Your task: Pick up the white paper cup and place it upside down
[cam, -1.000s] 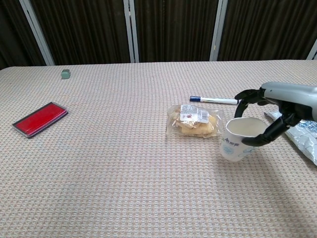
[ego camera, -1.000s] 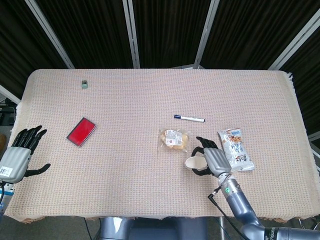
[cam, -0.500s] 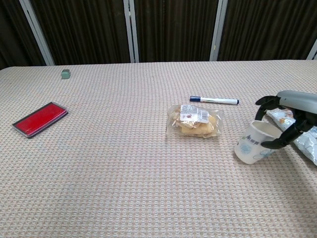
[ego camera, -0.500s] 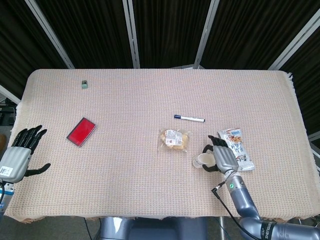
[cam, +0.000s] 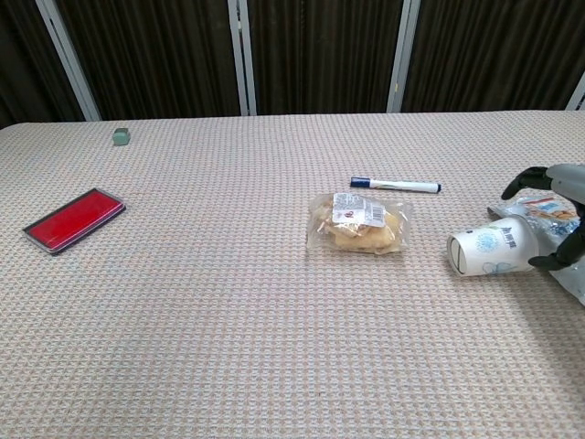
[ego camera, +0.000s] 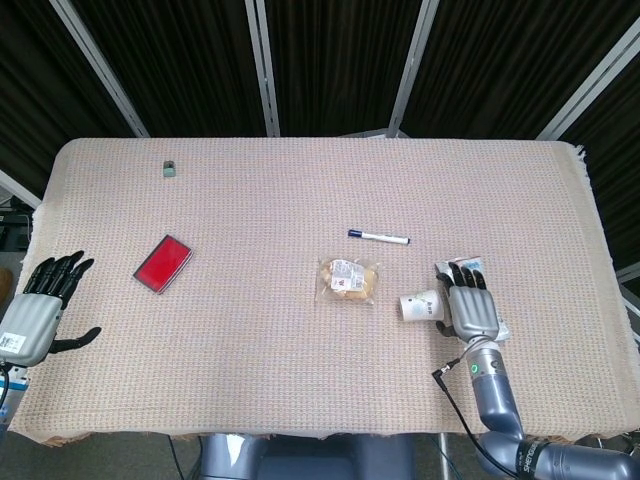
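A tabletop (ego camera: pixel 300 200) covered in a beige woven cloth, fringed at its right edge, fills the scene. Behind it hang dark pleated curtains (cam: pixel 164 55) divided by pale metal posts (cam: pixel 239 55).

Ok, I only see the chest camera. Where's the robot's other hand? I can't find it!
Observer: The head view shows the left hand by the table's left edge, near the front corner, fingers apart, holding nothing.
Operator: And the right one's cut off on my screen. What's it on?
Observer: The right hand lies back-up over the snack packet, fingers stretched out, with the white paper cup on its side just left of it.
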Tool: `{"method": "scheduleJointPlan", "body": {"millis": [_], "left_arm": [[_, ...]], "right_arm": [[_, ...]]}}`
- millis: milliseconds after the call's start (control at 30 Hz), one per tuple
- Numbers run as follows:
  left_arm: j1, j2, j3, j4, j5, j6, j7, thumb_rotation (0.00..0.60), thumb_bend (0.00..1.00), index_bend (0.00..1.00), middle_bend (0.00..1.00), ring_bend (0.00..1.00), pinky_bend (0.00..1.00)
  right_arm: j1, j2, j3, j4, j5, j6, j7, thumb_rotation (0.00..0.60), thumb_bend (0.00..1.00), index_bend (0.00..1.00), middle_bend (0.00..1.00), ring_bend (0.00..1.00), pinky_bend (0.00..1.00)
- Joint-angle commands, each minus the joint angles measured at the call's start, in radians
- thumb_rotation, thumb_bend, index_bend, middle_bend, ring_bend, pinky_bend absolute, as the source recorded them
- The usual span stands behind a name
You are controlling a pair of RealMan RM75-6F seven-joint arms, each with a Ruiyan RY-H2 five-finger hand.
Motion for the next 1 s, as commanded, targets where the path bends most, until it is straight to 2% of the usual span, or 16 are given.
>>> {"method": "scheduleJointPlan", "body": {"millis": [33,133,367,667,1000], "left_arm": [[0.0,0.0,0.0,0.0,0.0,0.0,0.0,0.6,0.13,0.0,0.0,0.0,0.0],[0.0,0.0,0.0,0.0,0.0,0.001,-0.001,0.6,0.13,0.0,0.0,0.0,0.0],[0.0,0.001,0.0,0.001,0.002,0.0,-0.006,0.6,0.13,0.0,0.0,0.0,0.0],[-0.002,0.002,0.001,0.003,0.003,-0.003,-0.011,0.6,0.13,0.0,0.0,0.0,0.0],[-0.003,0.003,0.0,0.001,0.0,-0.006,-0.008,0.6,0.13,0.0,0.0,0.0,0.0]], "right_arm": [[-0.008,-0.009,-0.004,-0.017,-0.03,0.006,0.008,0.6,0.15,0.16,0.0,0.0,0.0],[-0.009,-0.027,-0.01,-0.023,-0.066,0.016,0.005,0.6,0.14,0.19,0.0,0.0,0.0],[-0.003,-0.11,-0.039,0.044,-0.172,0.07,-0.072,0.6,0.14,0.24,0.0,0.0,0.0],[0.0,-0.178,-0.03,0.121,-0.168,0.057,-0.117,0.6,0.14,0.29,0.0,0.0,0.0],[-0.002,-0.232,-0.022,0.223,-0.182,0.058,-0.153,0.6,0.14,0.4,0.0,0.0,0.0]]}}
